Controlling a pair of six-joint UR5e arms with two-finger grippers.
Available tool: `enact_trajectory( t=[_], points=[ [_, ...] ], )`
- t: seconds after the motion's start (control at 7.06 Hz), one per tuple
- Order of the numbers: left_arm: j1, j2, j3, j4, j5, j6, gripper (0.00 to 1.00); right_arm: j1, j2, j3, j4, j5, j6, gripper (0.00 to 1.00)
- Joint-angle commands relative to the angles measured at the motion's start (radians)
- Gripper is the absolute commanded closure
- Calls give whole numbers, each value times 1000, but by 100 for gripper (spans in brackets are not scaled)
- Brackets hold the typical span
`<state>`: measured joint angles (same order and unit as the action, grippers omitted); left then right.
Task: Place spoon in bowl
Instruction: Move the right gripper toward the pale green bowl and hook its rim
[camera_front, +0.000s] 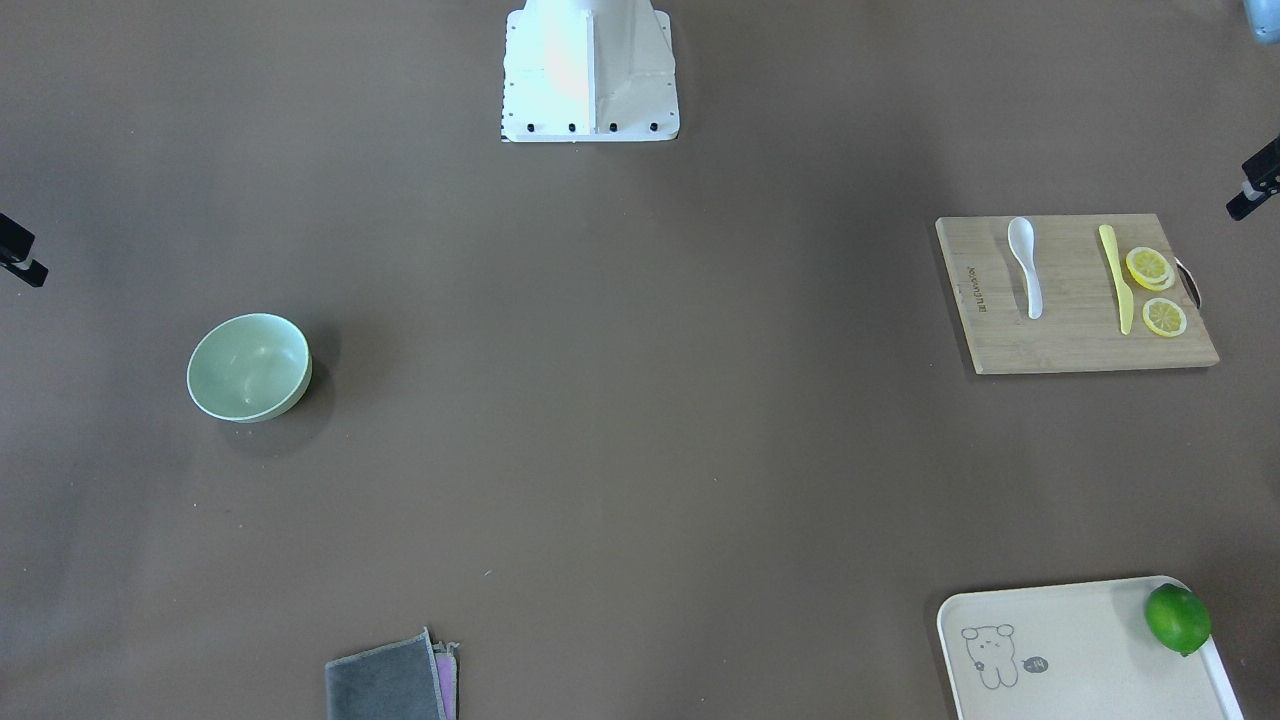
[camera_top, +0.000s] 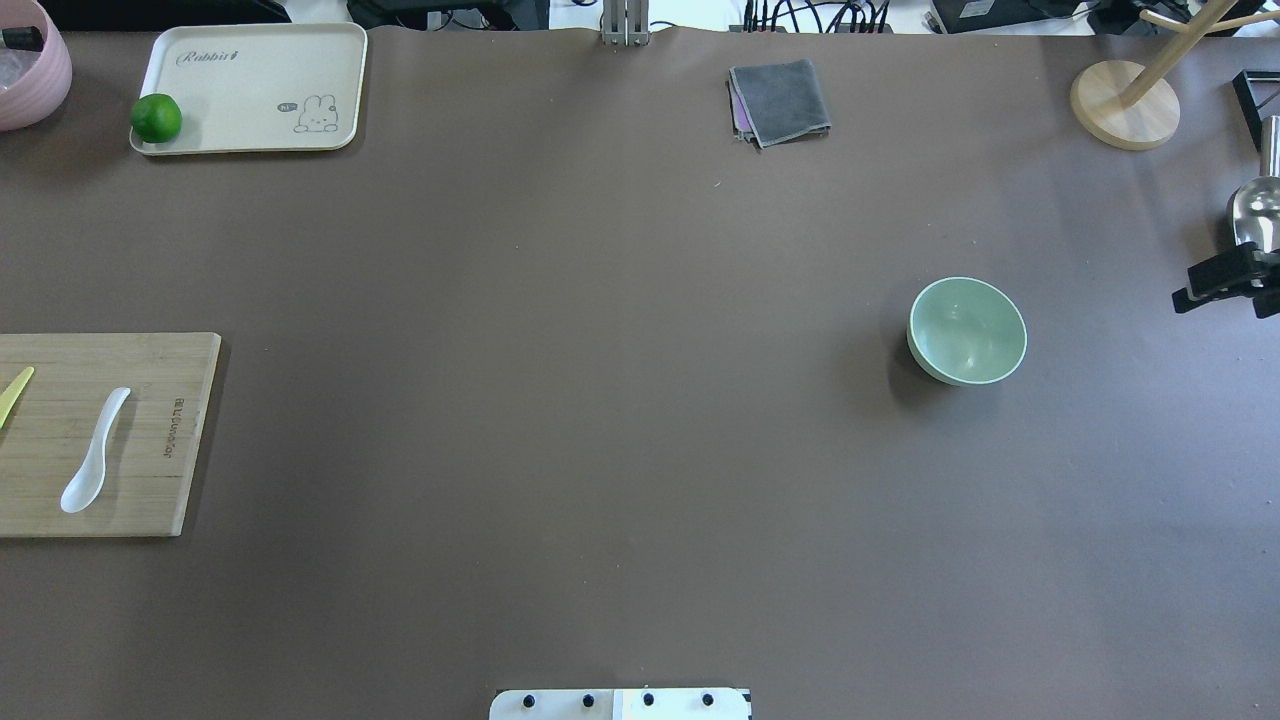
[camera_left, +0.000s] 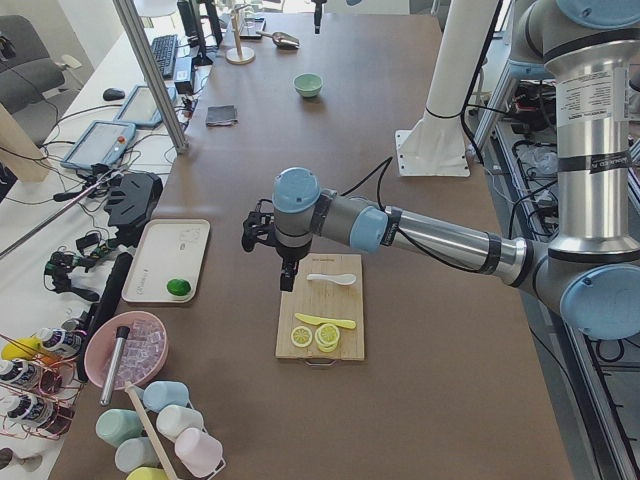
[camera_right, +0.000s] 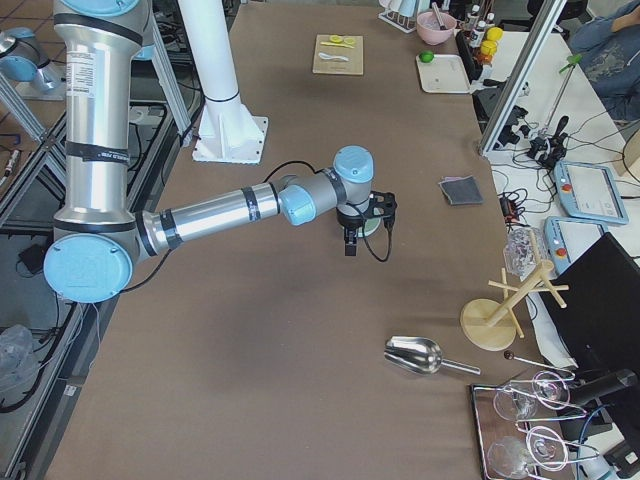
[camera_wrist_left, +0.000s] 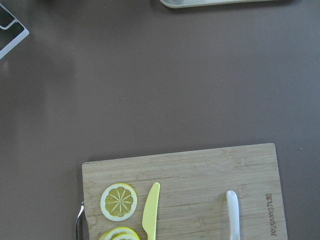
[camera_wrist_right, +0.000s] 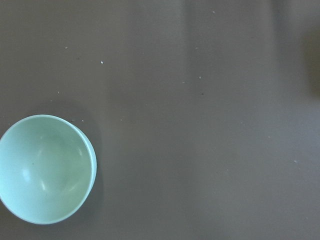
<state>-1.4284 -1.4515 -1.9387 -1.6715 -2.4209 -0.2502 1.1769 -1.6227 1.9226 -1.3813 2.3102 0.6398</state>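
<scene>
**On the board, well apart from the bowl: spoon not yet lifted**

Across the table (camera_top: 600, 400), the two task things lie at opposite ends, so each arm is posted by one of them. The left arm (camera_left: 430, 235) reaches out high, and its gripper (camera_left: 287, 272) hangs above the table just beside the board (camera_front: 1075, 340), probably so that its wrist camera can take in the board. The right arm (camera_right: 220, 215) holds its gripper (camera_right: 350, 243) near the bowl (camera_top: 967, 330). The right gripper is wide open. The left one is open too, but its full finger gap does not show, so I cannot tell how wide. Neither holds anything.

The bowl stands upright and empty on bare table, open to a drop from above. The spoon (camera_front: 1026, 265) lies flat on the board, scoop toward the robot, apart from the knife (camera_front: 1117, 275) and lemon slices (camera_front: 1148, 265). That leaves room for fingers to straddle its handle. The left arm seems best placed to pick it up, though the long carry may call for a hand-over.
</scene>
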Motion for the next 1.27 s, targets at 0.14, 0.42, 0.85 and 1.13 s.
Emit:
enact_trajectory(
  t=[0.14, 0.42, 0.85, 1.13],
  points=[
    [95, -7, -2, -96, 6, -144, 2, -138, 98, -106, 143, -81, 186, 7],
    [100, -10, -3, -96, 6, -144, 2, -190, 127, -154, 173, -100, 228, 10],
    [100, -15, -5, -96, 8, -144, 2, -247, 158, -279, 252, -107, 228, 19],
    [100, -13, -3, -96, 8, -144, 2, -256, 176, -301, 277, -104, 259, 58]
  ],
)
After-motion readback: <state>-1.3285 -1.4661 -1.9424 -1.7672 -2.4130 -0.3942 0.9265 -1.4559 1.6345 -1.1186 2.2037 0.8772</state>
